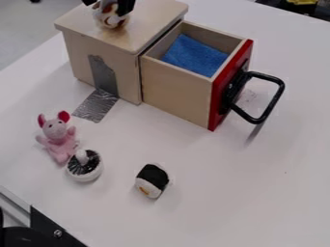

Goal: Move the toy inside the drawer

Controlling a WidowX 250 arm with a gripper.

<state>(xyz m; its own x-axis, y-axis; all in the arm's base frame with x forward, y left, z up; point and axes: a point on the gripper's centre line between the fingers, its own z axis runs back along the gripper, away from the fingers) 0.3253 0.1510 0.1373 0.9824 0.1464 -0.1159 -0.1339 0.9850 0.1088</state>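
Black and two-fingered, the claw (107, 8) hangs from the top edge of the view, over the top of the pale wooden cabinet (151, 26), which serves here as the landmark. It points down, its fingers to either side of a brown-and-white toy (111, 20), parted just about the toy's width and holding it. The toy, then, is above the cabinet's top, outside the drawer (172, 94); whether its underside touches the wood I cannot tell.

The drawer is pulled out from the cabinet, toward the right of the view. It has wooden walls, a red front (220, 91) and a black loop handle (281, 91), and a blue cloth (193, 55) lies inside.

Silver tape (103, 79) runs down the cabinet's near wall and onto the white surface (213, 217). Nearer the camera than the cabinet, toward the left, lies a pink plush mouse (59, 140) with red inner ears. Just beside its lower end is a round white thing with a black, shiny middle (84, 166). A black-and-white toy with a small orange patch (153, 181) lies apart from these two, below the cabinet and drawer as the view shows them.
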